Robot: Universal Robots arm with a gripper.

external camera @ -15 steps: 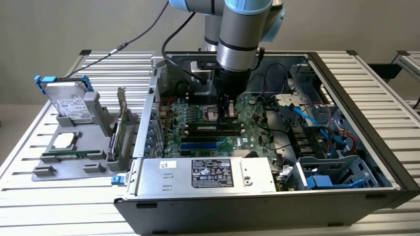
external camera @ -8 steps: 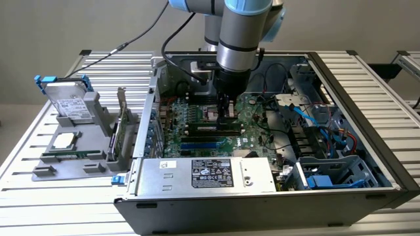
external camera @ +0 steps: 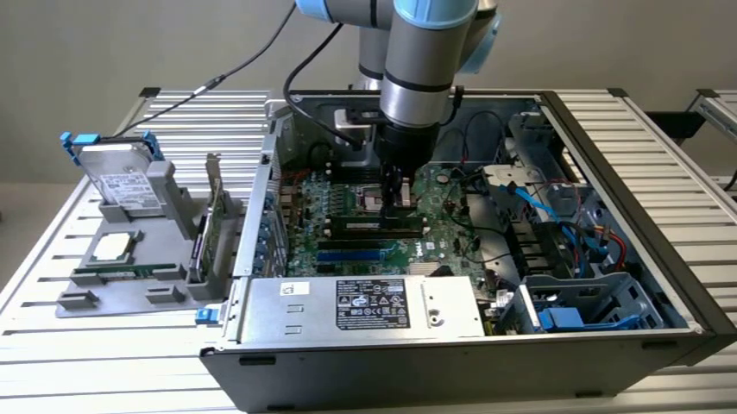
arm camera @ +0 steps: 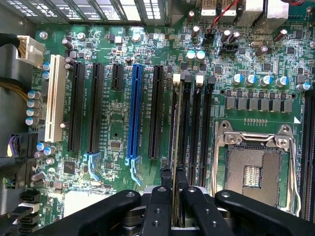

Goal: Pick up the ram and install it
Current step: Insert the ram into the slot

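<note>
Exterior view: gripper (external camera: 399,198) low in the computer case (external camera: 461,375), over the middle of the motherboard (external camera: 450,207).
Wrist view: fingers (arm camera: 157,206) clamped on the ram (arm camera: 175,128), edge-on along the memory slots (arm camera: 197,128) beside the processor socket (arm camera: 251,172). Best approach: hold it upright, parallel to its slot, and press straight down evenly.

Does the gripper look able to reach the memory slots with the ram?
Probably yes: the gripper, shut on the ram, sits directly over the memory slots, and nothing lies between them.
</note>
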